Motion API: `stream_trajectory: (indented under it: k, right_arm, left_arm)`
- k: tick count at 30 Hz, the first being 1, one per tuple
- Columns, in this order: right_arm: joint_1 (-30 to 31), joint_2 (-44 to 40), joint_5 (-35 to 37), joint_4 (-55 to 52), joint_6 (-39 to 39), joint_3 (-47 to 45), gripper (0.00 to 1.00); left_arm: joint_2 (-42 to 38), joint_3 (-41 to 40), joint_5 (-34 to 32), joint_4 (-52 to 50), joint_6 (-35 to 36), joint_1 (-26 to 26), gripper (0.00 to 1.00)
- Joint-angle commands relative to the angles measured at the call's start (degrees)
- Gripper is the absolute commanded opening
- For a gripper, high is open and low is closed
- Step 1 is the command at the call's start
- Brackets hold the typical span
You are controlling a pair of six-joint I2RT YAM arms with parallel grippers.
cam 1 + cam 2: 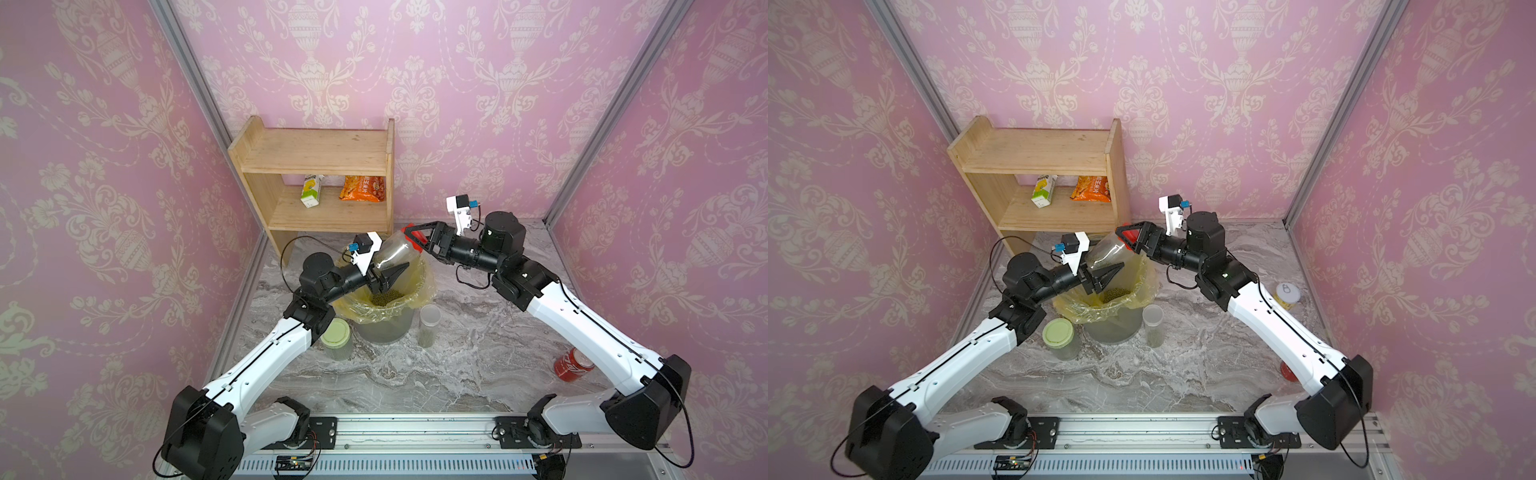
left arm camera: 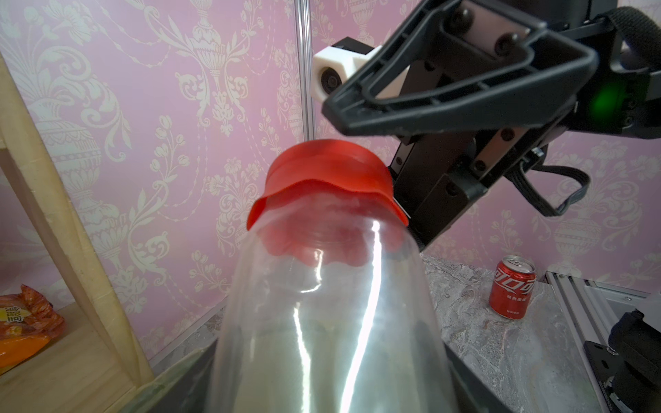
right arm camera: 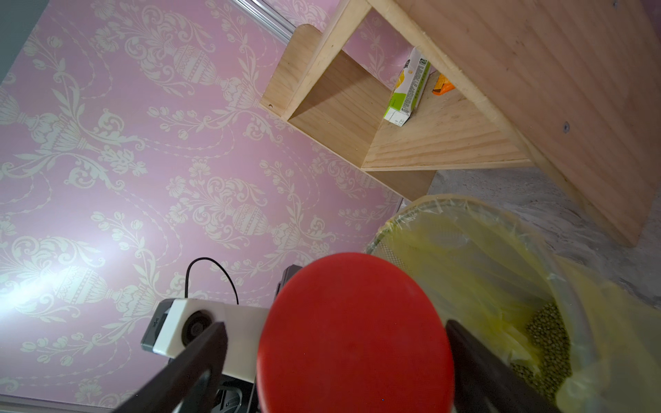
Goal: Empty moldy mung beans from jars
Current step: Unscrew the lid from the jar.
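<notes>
I see the left gripper [image 1: 393, 274] clamped on the body of the red-lid jar [image 1: 392, 249], holding it tilted in the air over the far rim of the bin [image 1: 390, 328], lid end up and toward the right arm. The right gripper [image 1: 415, 239] straddles the lid [image 3: 354, 332]; its jaws are spread. In the right wrist view one finger [image 3: 200, 352] stands clear of the lid with a gap between, and the other sits close at the far edge, contact not clear. In the left wrist view the lid [image 2: 322, 171] sits on the jar neck, its skirt looks wavy, and I can't tell if it's seated or loose. I see no beans in the jar. There's a bean pile in the bin's yellow bag [image 1: 424, 286], seen in both top views and from the right wrist. The green-lid jar [image 1: 336, 332] stands upright just beside the bin on the left-arm side, partly under that arm. The slim jar [image 1: 429, 320] stands upright just beside the bin on the other side, both capped with green fill inside. A red can [image 1: 573, 365] stands on the table [image 1: 457, 365] by the right arm. A yellow tin [image 1: 1287, 295] shows behind that arm in a top view. The shelf [image 1: 316, 153] at the back holds a carton [image 1: 311, 191] and a snack bag [image 1: 362, 189]
</notes>
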Motion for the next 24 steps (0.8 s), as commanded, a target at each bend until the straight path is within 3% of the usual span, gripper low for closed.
stream_trajectory:
  k: [1,12,16,24]
  right_arm:
    - [-0.18,0.56,0.29,2.72,1.77,-0.24,0.89]
    - [0.81,1.93,0.08,0.89,-0.17,1.56,0.75]
    - [1.48,1.48,2.10,-2.21,-3.63,2.75,0.69]
    - [1.48,0.82,1.82,1.72,-4.61,0.32,0.65]
  left_arm:
    - [-1.22,0.11,-0.14,-1.04,1.60,0.41,0.44]
    - [0.09,0.55,-1.84,0.46,0.09,0.41,0.44]
    - [0.78,0.63,-3.94,0.88,-3.24,0.38,0.44]
    - [1.60,1.20,-4.70,1.43,-10.90,0.41,0.43]
